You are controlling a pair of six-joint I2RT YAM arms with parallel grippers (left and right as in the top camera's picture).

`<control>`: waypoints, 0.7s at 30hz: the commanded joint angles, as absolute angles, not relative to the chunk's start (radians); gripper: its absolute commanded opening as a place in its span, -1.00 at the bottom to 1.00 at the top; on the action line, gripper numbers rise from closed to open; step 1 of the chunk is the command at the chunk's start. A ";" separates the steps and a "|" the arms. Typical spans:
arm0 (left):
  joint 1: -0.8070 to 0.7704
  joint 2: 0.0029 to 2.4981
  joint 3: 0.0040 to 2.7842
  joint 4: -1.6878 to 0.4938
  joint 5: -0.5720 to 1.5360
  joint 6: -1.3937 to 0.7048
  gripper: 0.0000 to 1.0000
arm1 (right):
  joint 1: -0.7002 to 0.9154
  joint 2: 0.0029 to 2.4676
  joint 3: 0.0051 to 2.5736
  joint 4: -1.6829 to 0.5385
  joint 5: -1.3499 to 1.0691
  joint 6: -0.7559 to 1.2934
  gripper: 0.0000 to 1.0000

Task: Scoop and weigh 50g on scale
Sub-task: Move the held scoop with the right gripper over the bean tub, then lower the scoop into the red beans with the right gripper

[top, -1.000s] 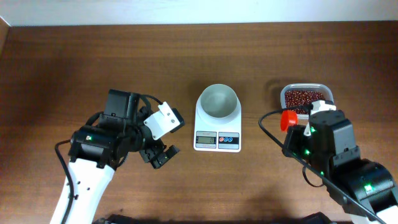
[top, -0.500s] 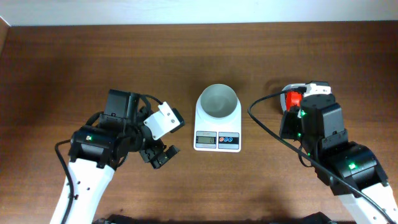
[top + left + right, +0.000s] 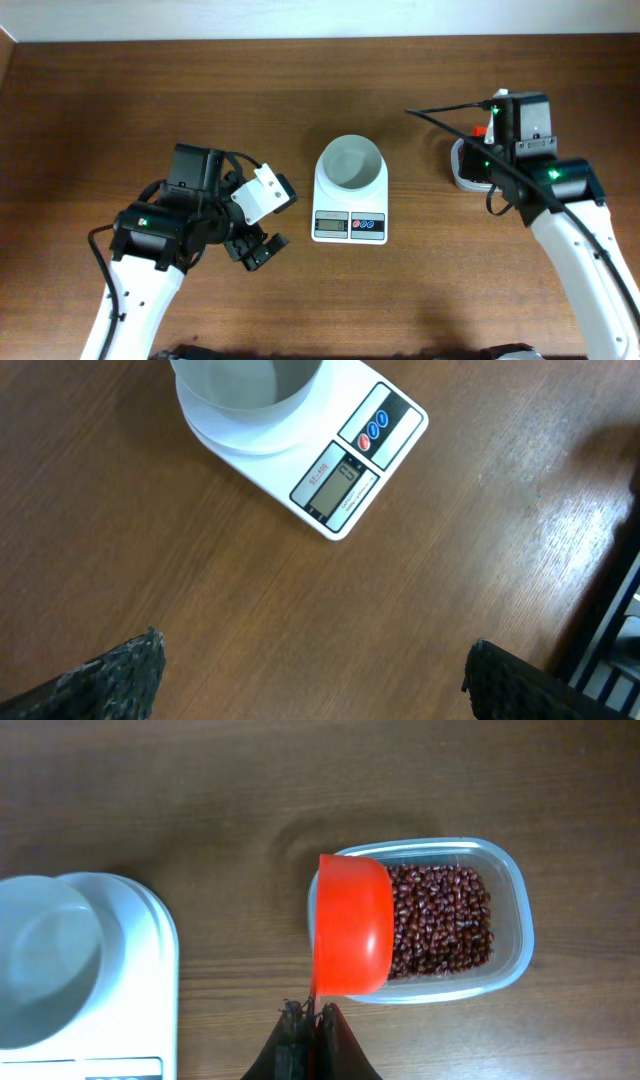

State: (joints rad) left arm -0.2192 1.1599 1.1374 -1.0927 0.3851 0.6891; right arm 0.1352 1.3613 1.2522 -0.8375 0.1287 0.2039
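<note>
White scale (image 3: 350, 212) left of R hand (image 3: 312, 1020); hand grips scoop (image 3: 350, 925).

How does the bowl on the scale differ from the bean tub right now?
The bowl is round and white; the tub is rectangular and clear. The bowl is empty; the tub holds red beans. The bowl sits on the scale, the tub on the table. Both are open-topped.

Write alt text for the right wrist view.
The right gripper, shut on a red scoop, holds it over the left side of a clear tub of red beans. The scale with its white bowl sits left of it.
</note>
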 commanded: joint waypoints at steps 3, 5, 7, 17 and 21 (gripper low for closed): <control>-0.215 1.146 1.145 -1.093 0.385 0.701 0.98 | 0.069 1.433 1.287 -0.841 0.152 0.013 -0.92; -0.215 1.146 1.145 -1.093 0.385 0.701 0.98 | 0.054 1.464 1.287 -0.850 0.162 -0.027 -0.92; -0.215 1.146 1.145 -1.093 0.385 0.701 0.98 | 0.051 1.485 1.286 -0.849 0.182 -0.044 -0.92; -0.215 1.146 1.145 -1.093 0.385 0.701 0.98 | 0.029 1.673 1.286 -0.847 0.350 -0.097 -0.92; -0.215 1.146 1.145 -1.093 0.385 0.701 0.98 | -0.036 1.707 1.286 -0.822 0.280 -0.097 -0.92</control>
State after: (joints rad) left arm -0.2192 1.1595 1.1374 -1.0924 0.3851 0.6891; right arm 0.0032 1.6978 1.2671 -0.8322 0.3210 -0.0898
